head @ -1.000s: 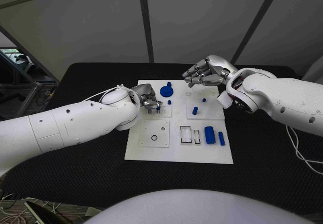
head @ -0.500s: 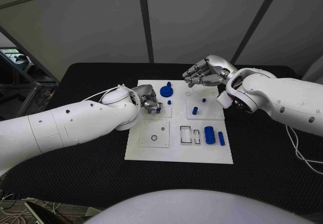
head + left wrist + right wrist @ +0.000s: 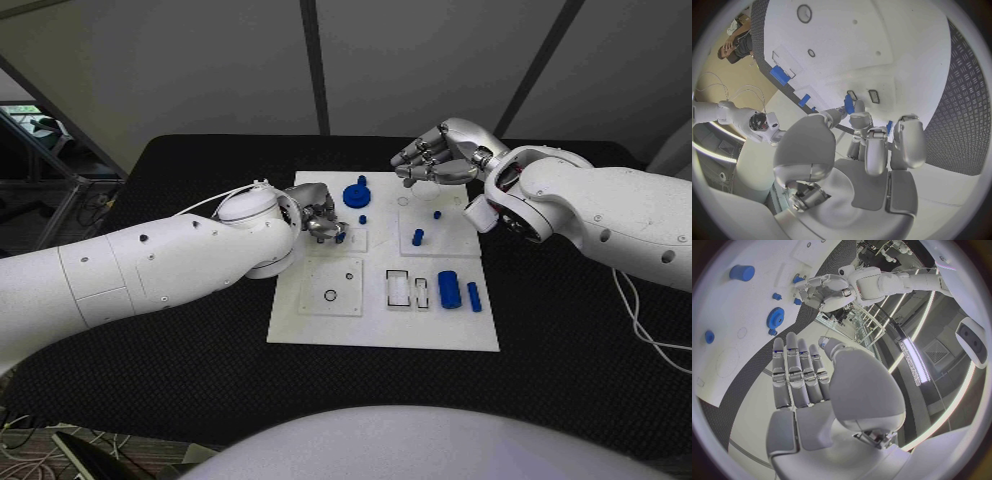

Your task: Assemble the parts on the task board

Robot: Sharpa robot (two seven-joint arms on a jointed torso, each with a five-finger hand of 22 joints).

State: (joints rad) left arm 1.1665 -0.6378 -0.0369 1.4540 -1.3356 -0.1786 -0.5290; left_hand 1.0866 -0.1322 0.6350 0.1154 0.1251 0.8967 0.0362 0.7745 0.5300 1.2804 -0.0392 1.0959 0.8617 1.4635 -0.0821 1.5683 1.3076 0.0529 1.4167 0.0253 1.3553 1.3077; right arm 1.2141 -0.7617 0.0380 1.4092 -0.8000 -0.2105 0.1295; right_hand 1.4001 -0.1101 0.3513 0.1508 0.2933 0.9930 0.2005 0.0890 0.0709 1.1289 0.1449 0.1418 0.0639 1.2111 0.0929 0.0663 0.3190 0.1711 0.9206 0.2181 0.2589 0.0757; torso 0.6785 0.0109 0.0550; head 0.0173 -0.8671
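Observation:
The white task board point(image 3: 382, 325) lies in the middle of the black table. My left hand point(image 3: 320, 218) hovers low over its far left block and pinches a small blue part point(image 3: 849, 105) between thumb and fingertip, just above two small rectangular slots point(image 3: 874, 96). My right hand point(image 3: 440, 155) hangs above the board's far edge with its fingers point(image 3: 798, 375) side by side and nothing in them. A blue gear point(image 3: 356, 196) stands at the far side of the board. A blue peg point(image 3: 418, 237) stands in the far right block.
A thick blue cylinder point(image 3: 449, 290) and a thin blue bar point(image 3: 475, 296) lie on the board's right side, beside empty slots point(image 3: 398, 288). A square plate with a round hole point(image 3: 332, 292) sits near left. Black table point(image 3: 173, 370) surrounds the board.
My left forearm has turned very slightly while its hand stays over the same block. My right hand has not moved.

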